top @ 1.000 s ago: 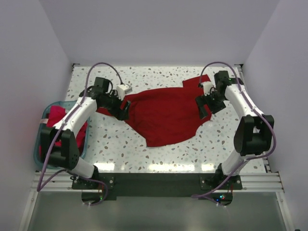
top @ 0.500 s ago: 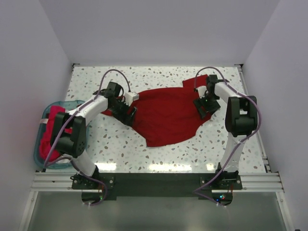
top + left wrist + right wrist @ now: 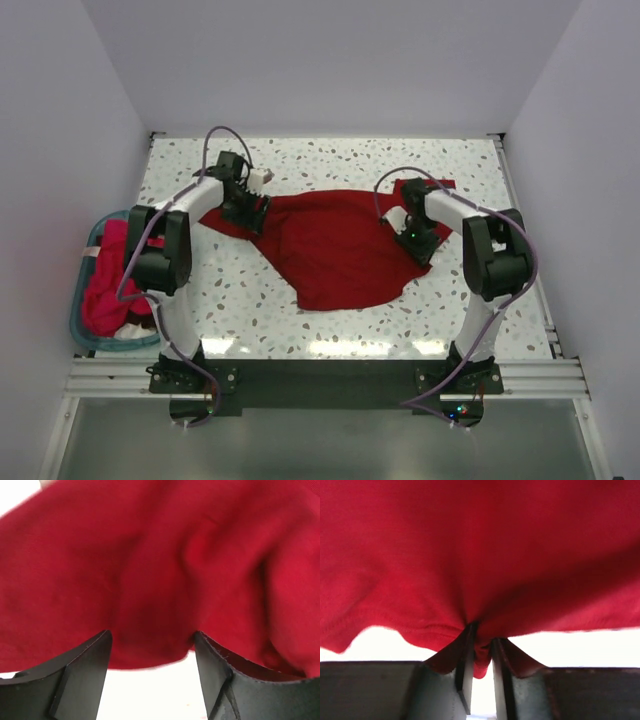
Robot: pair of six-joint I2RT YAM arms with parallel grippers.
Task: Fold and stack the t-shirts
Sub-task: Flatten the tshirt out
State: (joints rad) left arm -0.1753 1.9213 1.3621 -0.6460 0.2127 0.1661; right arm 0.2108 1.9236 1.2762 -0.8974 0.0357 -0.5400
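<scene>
A deep crimson t-shirt (image 3: 335, 250) lies spread and rumpled in the middle of the speckled table. My left gripper (image 3: 246, 207) is down on its left sleeve. In the left wrist view the fingers (image 3: 80, 675) stand apart, and the t-shirt's edge (image 3: 150, 580) reaches in between their tips, so the left gripper (image 3: 150, 647) is open. My right gripper (image 3: 413, 236) sits on the t-shirt's right edge. In the right wrist view this gripper (image 3: 481, 650) is shut on a pinched fold of the hem (image 3: 481, 662). More pinkish-red t-shirts (image 3: 103, 290) lie heaped in the basket.
A teal plastic basket (image 3: 77, 318) stands at the table's left edge, beside the left arm's base. White walls close the table in at the back and on both sides. Purple cables loop above both arms.
Both arms have folded in towards the t-shirt. The right gripper came down on the right edge and closed on the hem. The left gripper moved back onto the left sleeve and narrowed slightly.
</scene>
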